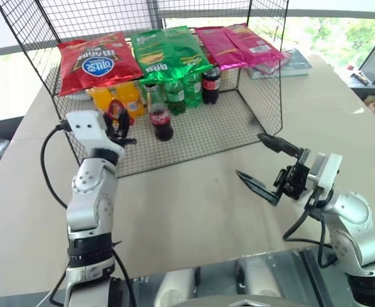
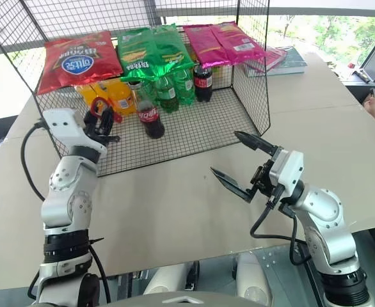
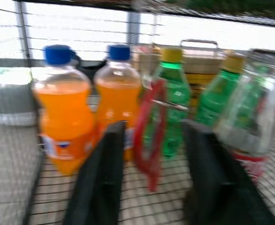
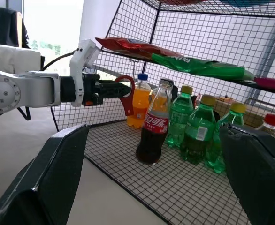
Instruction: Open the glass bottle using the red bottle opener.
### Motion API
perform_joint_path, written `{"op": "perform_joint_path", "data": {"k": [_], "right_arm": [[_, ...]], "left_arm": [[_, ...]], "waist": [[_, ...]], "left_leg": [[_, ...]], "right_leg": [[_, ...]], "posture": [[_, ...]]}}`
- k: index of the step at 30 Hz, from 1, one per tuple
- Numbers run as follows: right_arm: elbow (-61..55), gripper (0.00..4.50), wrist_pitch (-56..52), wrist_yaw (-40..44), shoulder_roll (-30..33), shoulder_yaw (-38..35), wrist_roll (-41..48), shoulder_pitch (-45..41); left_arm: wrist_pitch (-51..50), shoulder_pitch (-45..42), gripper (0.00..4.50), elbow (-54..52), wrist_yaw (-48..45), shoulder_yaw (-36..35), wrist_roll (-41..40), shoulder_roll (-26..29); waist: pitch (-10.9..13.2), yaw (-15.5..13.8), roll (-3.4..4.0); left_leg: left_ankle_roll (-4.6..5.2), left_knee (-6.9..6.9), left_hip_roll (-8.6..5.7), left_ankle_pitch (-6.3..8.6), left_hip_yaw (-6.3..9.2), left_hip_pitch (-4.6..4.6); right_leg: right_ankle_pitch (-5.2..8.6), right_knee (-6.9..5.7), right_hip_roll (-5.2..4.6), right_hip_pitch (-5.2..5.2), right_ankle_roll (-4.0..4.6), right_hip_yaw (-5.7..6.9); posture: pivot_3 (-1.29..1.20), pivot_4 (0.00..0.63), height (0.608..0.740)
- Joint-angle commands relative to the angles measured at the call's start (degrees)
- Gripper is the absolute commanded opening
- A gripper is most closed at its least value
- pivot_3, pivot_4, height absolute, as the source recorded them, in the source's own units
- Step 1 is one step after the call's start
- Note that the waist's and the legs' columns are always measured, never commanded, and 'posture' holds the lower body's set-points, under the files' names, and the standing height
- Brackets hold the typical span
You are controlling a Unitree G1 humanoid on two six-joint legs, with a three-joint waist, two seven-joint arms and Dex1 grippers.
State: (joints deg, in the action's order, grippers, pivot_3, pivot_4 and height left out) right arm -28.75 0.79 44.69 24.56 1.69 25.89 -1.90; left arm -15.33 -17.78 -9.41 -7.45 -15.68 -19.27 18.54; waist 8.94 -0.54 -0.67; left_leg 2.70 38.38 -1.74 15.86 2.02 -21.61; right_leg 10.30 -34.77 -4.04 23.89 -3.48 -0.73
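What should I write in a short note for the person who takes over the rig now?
Left gripper: shut on the red bottle opener, raised beside the orange soda bottles inside the wire rack.
Right gripper: open, nothing held, over the table in front of the rack.
Glass bottle: upright on the rack floor, not held.
Done: opener picked up.
Left: probably steady the bottle with the right gripper, bring the opener to its top and lever it open.
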Motion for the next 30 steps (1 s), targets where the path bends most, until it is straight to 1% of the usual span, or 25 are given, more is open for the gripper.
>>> {"op": "perform_joint_path", "data": {"k": [1,7,10,12,14,18,21,25,28,30], "right_arm": [[-1.27,4.5,1.93,0.14,0.42,-0.99,-0.32,0.95],[-1.01,4.5,2.23,-0.2,0.23,-0.53,-1.22,1.51],[-0.27,4.5,1.72,-0.28,0.29,-0.38,-1.6,0.82],[0.16,4.5,0.35,-0.55,0.34,-0.18,-1.33,0.22],[0.35,4.5,-1.95,-0.32,0.69,0.16,-0.15,-0.53],[-0.03,4.5,-4.35,-0.58,0.58,0.44,0.46,-1.9],[-0.18,4.5,-5.54,-0.76,0.53,0.66,0.38,-2.66],[-0.71,4.5,-8.73,-1.49,0.37,0.2,2.31,-3.32],[-1.61,4.5,-9.75,-4.09,-0.48,-0.03,1.31,-3.53],[-2.27,4.5,-11.79,-5.02,-0.2,0.75,1.11,-3.79]], "left_arm": [[1.03,0.27,0.09,-1.71,-1.24,-0.85,0.12,0.89],[2.15,2.18,0.09,-2.84,-5.4,-1.68,-1.11,2.92],[1.12,2.88,0.09,-3.74,-9.43,-3.14,-5.15,4.1],[-1.16,3.13,0.09,-4.39,-13.39,-4.34,-10.28,4.84],[-2.72,2.94,0.09,-4.48,-15.71,-5.26,-13.74,5.67],[-6.6,1.96,0.09,-3.95,-18.33,-6.27,-19.12,7.18],[-13.17,2.05,0.09,-4.55,-19.97,-6.5,-25.3,8.69],[-21.97,3.9,0.09,-6.71,-19.69,-9.01,-36.36,9.36],[-26.64,5.13,0.09,-7.51,-18.67,-11.44,-44.27,9.5],[-26.66,5.86,0.09,-8.01,-19.16,-11.77,-44.37,10.27]], "waist": [[0.0,-0.06,0.0],[0.0,-0.09,0.0],[0.0,-0.1,0.0],[0.01,-0.1,-0.01],[0.01,-0.09,0.0],[0.01,-0.14,0.0],[0.01,-0.14,-0.01],[0.01,-0.14,0.0],[0.01,-0.26,-0.01],[0.01,-0.24,-0.01]], "left_leg": [[0.0,-0.01,0.01,0.0,0.01,0.0],[0.04,-0.01,0.01,0.03,0.0,0.02],[0.03,0.0,0.02,0.02,0.0,0.02],[0.03,0.0,0.02,0.02,0.0,0.02],[0.02,0.0,0.03,0.01,0.0,0.02],[0.04,0.0,0.02,0.02,0.01,0.01],[0.04,0.0,0.02,0.03,0.02,0.01],[0.04,0.0,0.02,0.02,0.02,0.01],[0.0,0.0,0.01,0.01,0.05,-0.01],[-0.01,0.0,0.0,0.01,0.05,-0.02]], "right_leg": [[0.0,0.0,0.0,0.0,0.0,0.01],[0.0,-0.02,0.0,0.0,0.0,0.01],[0.0,-0.02,0.0,-0.01,0.0,0.01],[0.0,-0.02,-0.01,0.0,0.0,0.01],[0.01,-0.03,-0.01,0.0,0.01,0.01],[0.01,-0.03,0.0,0.0,0.01,0.03],[0.01,-0.03,0.0,0.0,0.01,0.04],[0.01,-0.02,-0.01,0.0,0.0,0.03],[0.01,0.0,-0.03,-0.01,0.0,0.02],[0.02,0.02,-0.04,-0.01,0.0,0.02]], "posture": [[0.0,0.15,0.74],[0.0,0.15,0.74],[0.0,0.15,0.74],[0.0,0.15,0.74],[0.0,0.15,0.74],[0.0,0.15,0.74],[0.0,0.15,0.74],[0.0,0.15,0.74],[0.0,0.15,0.74],[0.0,0.15,0.74]]}}
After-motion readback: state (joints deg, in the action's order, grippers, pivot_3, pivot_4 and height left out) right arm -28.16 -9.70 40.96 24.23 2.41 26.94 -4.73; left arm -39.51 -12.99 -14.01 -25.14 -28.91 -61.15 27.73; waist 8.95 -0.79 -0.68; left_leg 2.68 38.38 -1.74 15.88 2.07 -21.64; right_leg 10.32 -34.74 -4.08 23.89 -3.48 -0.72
